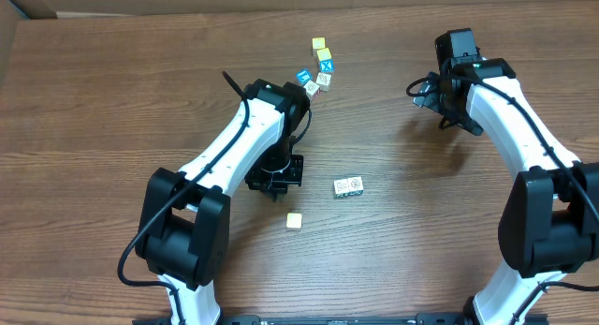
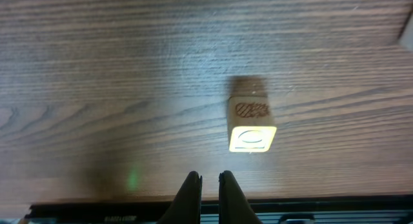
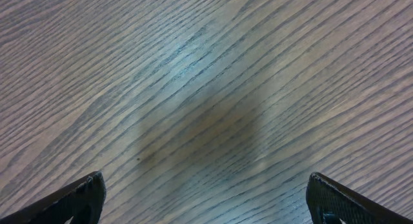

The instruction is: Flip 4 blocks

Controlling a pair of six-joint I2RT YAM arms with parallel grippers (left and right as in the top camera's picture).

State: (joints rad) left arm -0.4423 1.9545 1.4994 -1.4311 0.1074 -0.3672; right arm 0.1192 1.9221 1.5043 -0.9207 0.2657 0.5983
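The left gripper [image 2: 210,184] hangs over the table [image 2: 97,69], its jaws pinched together on nothing. A pale block [image 2: 252,128] rests on the wood just ahead of it, untouched. Two more blocks [image 1: 348,186] sit side by side nearby. The right gripper [image 3: 206,192] is spread wide.

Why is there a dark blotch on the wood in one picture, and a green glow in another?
Right wrist view: the blotch is a soft, blurred shadow on the table. Left wrist view: a faint green glow lies left of the block, whose near face is washed out bright. Overhead view: even, sharp.
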